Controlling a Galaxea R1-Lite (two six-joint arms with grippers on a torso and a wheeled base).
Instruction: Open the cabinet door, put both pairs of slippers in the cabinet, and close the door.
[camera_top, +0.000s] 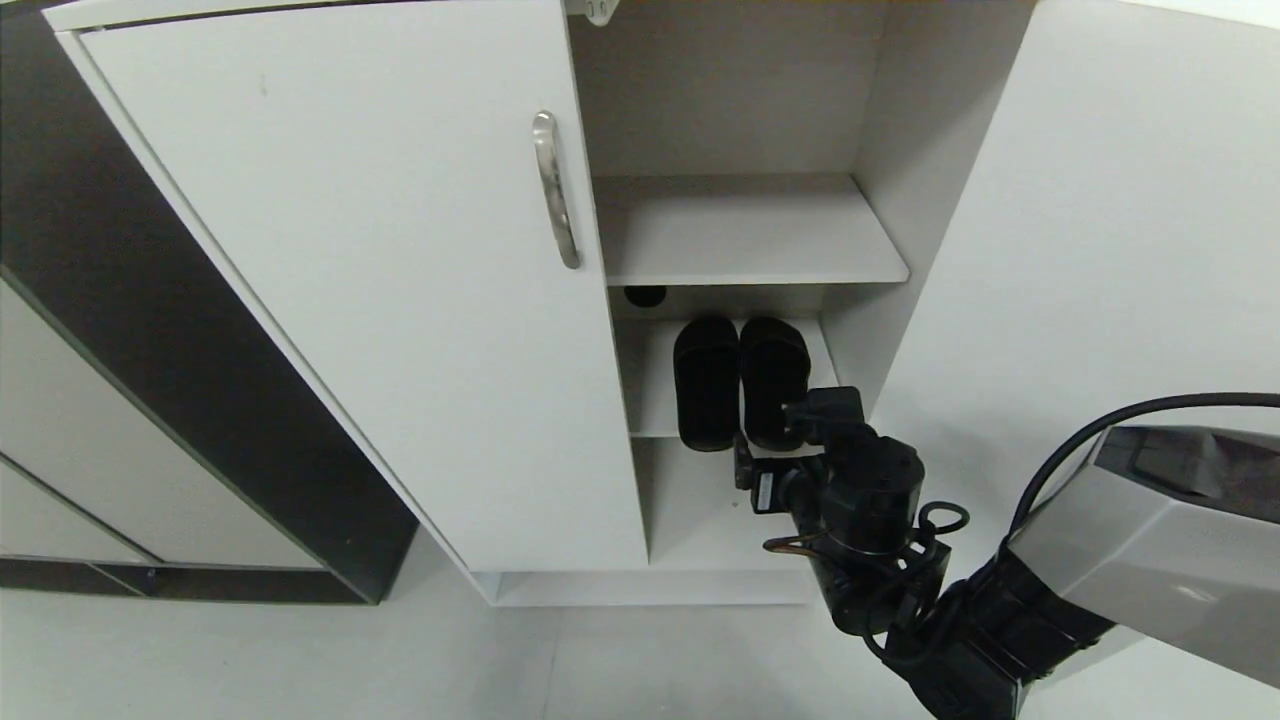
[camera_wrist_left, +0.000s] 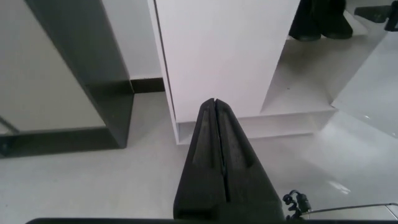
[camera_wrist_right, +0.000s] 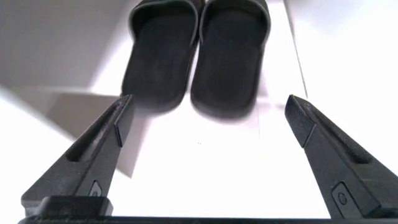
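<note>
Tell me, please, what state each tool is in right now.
Left tool: closed, holding nothing.
Right tool: open, holding nothing.

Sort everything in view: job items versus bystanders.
Job: cabinet, open door, pair of black slippers on a shelf, right claw, open before them.
Bystanders: closed door with metal handle, dark-framed unit beside the cabinet, floor.

Closed left door (camera_top: 350, 280) blocks that half. Right bay stands open, with free room on the upper shelf (camera_top: 740, 235) and in the bottom compartment (camera_top: 700, 510). Black slippers (camera_top: 740, 385) fill most of the middle shelf (camera_top: 648, 395). Dark round item (camera_top: 645, 296) behind, possibly a hole.
</note>
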